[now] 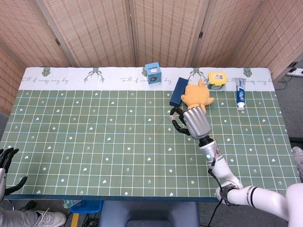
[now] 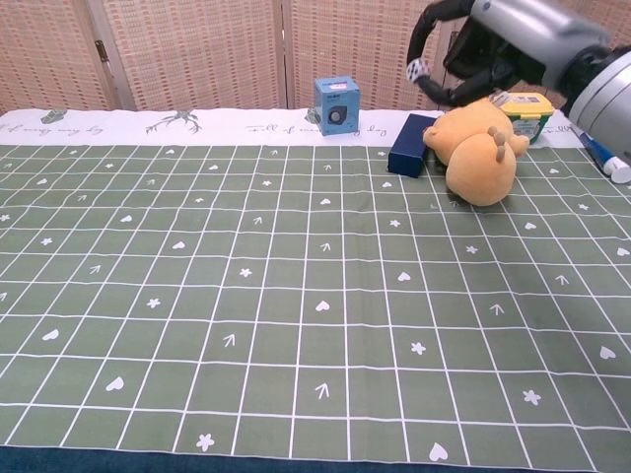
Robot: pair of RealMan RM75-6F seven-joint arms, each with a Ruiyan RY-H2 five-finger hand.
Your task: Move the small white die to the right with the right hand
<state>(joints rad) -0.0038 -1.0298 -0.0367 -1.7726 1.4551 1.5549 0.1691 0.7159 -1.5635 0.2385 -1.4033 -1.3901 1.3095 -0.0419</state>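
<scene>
I have the right hand (image 2: 483, 44) raised high off the table, its dark fingertips (image 2: 426, 87) curled in and pinching the die (image 2: 418, 69), which sits at the hand's left edge, clear of the cloth (image 2: 246, 296). From the head view the hand (image 1: 195, 122) hangs over the grid just in front of the plush (image 1: 198, 94) and navy box (image 1: 178, 91), with the die (image 1: 173, 116) at its upper-left tips. My left hand (image 1: 5, 158) shows at the table's near-left corner, fingers spread and holding nothing.
</scene>
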